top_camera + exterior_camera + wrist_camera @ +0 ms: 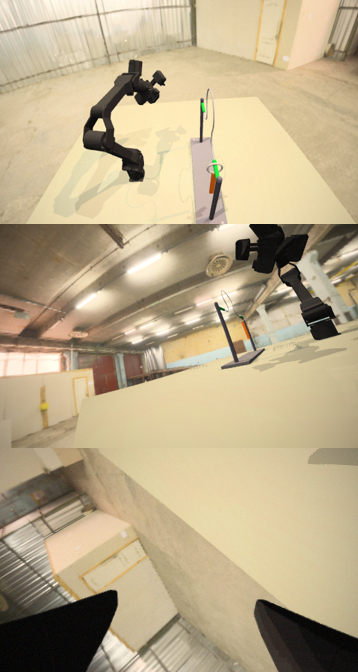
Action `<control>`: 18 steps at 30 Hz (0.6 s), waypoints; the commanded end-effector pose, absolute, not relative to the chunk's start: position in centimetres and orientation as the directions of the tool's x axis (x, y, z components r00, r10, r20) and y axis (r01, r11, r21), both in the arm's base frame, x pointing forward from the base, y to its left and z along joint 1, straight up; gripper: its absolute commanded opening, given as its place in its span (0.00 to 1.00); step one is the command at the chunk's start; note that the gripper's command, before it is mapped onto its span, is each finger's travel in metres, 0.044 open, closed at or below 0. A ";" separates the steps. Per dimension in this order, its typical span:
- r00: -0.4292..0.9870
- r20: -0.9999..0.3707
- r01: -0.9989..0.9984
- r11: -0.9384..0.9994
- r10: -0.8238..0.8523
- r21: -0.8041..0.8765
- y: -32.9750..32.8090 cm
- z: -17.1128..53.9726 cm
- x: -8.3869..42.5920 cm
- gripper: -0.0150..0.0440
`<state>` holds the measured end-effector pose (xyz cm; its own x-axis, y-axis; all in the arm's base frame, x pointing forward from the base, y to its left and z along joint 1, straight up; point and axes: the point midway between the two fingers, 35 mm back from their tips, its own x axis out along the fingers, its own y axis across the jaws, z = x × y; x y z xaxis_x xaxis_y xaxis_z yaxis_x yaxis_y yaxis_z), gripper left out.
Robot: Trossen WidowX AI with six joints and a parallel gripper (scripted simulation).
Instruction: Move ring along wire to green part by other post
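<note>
Going left to right as the top view has it, I begin with my arm [119, 91] [301, 289], black and jointed, its foot on the pale counter [271, 178] [204, 402] [250, 508] and its shadow stretched over the surface. It bends upward and over, carrying my end effector [150, 88] [267, 251] [186, 602] high, well apart from the wire. I am released, my two dark fingers standing wide with nothing between them; my wrist view looks out between them over the counter's edge, the floor and a pale walled block with a door. Next comes the grey base plate [202, 166] [248, 359], lying flat on the counter. Towards the back in the top view, an upright dark post [201, 125] [227, 335] bears one green part [203, 107] [222, 308] near its top. From there the thin grey wire [213, 116] [223, 291] loops up and runs to the other green part [216, 169] [241, 317], by the nearer post [215, 201] [250, 336]. The ring [207, 168] [238, 319] hangs there, around that green part, its orange handle [212, 184] [245, 329] pointing down just beside the post.
</note>
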<state>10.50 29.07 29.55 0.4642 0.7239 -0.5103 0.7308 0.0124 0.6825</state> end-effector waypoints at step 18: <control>0.508 -0.539 0.556 0.222 0.672 0.801 28.6 26.6 15.6 0.53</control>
<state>14.67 28.79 27.69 0.5039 0.6886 -0.5215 0.5865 0.1704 0.7918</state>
